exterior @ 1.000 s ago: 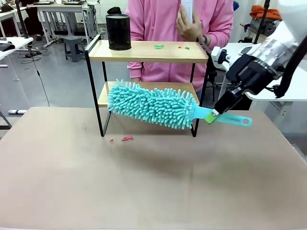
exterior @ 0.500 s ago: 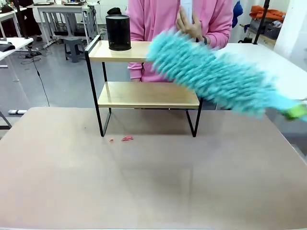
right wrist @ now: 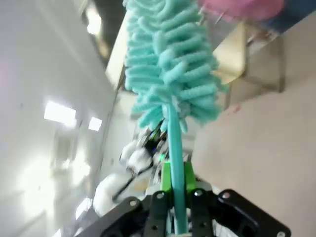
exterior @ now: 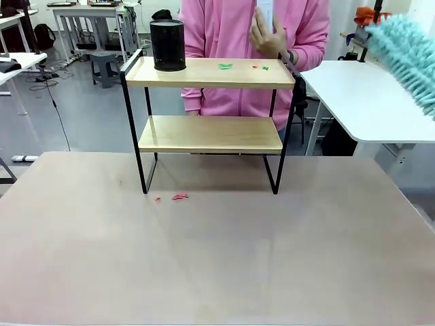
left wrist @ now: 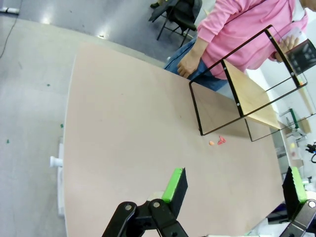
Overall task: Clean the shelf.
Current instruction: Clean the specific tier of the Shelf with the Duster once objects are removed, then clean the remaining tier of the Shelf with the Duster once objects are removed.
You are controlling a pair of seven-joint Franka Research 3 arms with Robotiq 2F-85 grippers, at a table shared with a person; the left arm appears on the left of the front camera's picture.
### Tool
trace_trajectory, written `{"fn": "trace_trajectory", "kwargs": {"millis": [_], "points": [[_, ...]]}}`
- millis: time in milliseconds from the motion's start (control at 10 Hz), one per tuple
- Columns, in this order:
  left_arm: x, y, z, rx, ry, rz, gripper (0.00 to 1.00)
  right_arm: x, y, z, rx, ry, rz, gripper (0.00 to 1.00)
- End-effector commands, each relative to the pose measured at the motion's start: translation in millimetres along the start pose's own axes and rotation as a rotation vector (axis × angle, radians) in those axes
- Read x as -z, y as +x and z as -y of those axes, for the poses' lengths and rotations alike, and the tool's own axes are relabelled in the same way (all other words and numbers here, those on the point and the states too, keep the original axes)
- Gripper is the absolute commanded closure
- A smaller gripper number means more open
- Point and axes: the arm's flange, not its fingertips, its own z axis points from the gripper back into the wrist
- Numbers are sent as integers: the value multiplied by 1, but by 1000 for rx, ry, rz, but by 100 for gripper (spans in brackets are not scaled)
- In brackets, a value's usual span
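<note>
The shelf (exterior: 211,133) stands at the table's far middle, with two wooden boards in a black frame. On its top board lie small green and red scraps (exterior: 225,66). A teal fluffy duster (exterior: 408,51) is raised at the upper right, well clear of the shelf. My right gripper (right wrist: 175,180) is shut on the duster's thin handle (right wrist: 173,143), and the duster head (right wrist: 170,64) points away toward the shelf (right wrist: 232,57). My left gripper (left wrist: 234,185) hangs open over the table with nothing in it, far from the shelf (left wrist: 247,94).
A black cylindrical cup (exterior: 167,45) stands on the top board's left end. Red scraps (exterior: 179,196) lie on the table by the shelf's front left leg. A person in a pink top (exterior: 231,27) stands behind the shelf. A white table (exterior: 367,102) is at the right.
The duster swung from in front of the lower board up and to the right, to the front view's top right corner. The right arm left that view. The scraps stayed put.
</note>
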Motion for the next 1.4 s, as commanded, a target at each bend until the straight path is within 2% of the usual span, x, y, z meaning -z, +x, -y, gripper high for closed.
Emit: {"fn": "trace_trajectory", "kwargs": {"millis": [0,100,1300], "points": [[2,-2,1,17,-17,16,0,76,-29,1,154,-266,33,87],[2,-2,1,17,-17,16,0,0,0,0,0,0,0,87],[2,-2,1,17,-17,16,0,0,0,0,0,0,0,87]]}}
